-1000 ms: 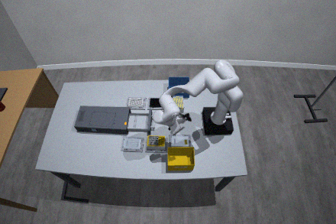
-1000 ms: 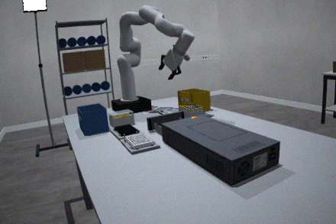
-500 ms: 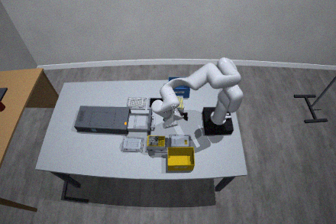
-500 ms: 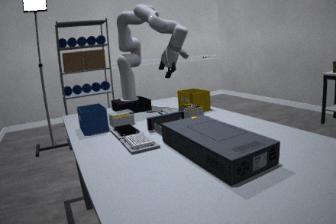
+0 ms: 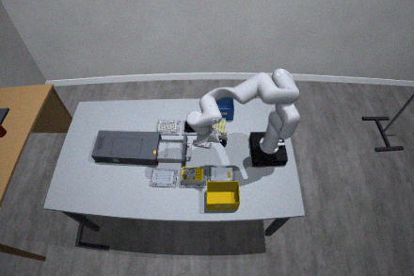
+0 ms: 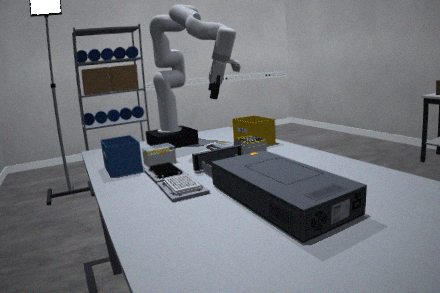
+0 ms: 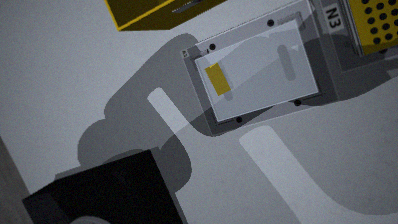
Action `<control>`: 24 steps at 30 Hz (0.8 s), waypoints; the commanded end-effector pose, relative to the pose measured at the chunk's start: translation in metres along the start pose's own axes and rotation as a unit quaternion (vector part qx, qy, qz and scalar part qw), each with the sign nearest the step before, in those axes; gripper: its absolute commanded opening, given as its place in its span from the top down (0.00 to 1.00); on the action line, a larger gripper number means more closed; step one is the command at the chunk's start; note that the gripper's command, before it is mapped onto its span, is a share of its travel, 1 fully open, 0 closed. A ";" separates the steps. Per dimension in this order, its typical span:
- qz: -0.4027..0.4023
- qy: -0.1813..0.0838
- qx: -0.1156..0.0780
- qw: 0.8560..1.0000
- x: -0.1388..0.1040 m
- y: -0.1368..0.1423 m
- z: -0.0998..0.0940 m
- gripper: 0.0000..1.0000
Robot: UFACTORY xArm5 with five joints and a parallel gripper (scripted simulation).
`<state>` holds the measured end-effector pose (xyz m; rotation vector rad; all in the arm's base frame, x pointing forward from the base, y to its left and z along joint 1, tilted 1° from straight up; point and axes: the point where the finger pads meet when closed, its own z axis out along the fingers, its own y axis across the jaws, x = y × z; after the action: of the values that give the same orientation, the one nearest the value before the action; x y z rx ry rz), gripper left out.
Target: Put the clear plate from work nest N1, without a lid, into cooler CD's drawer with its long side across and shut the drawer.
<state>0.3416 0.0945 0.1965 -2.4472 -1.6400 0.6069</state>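
The dark grey cooler CD (image 5: pixel 124 146) (image 6: pixel 285 183) lies on the table with its drawer (image 5: pixel 171 150) (image 6: pixel 218 155) pulled out and its orange lamp (image 5: pixel 154 152) (image 6: pixel 253 153) lit. My gripper (image 5: pixel 207 142) (image 6: pixel 215 96) is open and empty, high above the table between the drawer and the nests. Its fingers do not show in the wrist view. That view shows a clear plate with a yellow tag (image 7: pixel 255 70) (image 5: pixel 221 172) lying in a grey nest beside the nest marked N3 (image 7: pixel 332 17). Another clear plate (image 5: pixel 164 178) lies at the front left, and a clear well plate (image 5: pixel 168 126) (image 6: pixel 181 183) behind the drawer. I cannot read which nest is N1.
A yellow bin (image 5: pixel 222 196) (image 6: pixel 254 129) (image 7: pixel 160 10) stands at the front and a blue bin (image 5: pixel 226 107) (image 6: pixel 121 155) at the back. Yellow perforated plates (image 5: pixel 192 174) (image 7: pixel 375 25) and a black plate (image 6: pixel 165 169) lie in other nests. The arm's black base (image 5: pixel 268 154) (image 7: pixel 100 190) is at the right.
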 end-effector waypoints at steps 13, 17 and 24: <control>0.221 0.074 -0.044 0.971 -0.028 0.033 -0.026 0.00; 0.281 0.096 -0.052 0.953 -0.035 0.039 -0.031 0.00; 0.369 0.130 -0.061 0.918 -0.047 0.049 -0.041 0.00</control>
<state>0.3776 0.0462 0.2226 -2.9868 -0.8231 0.3023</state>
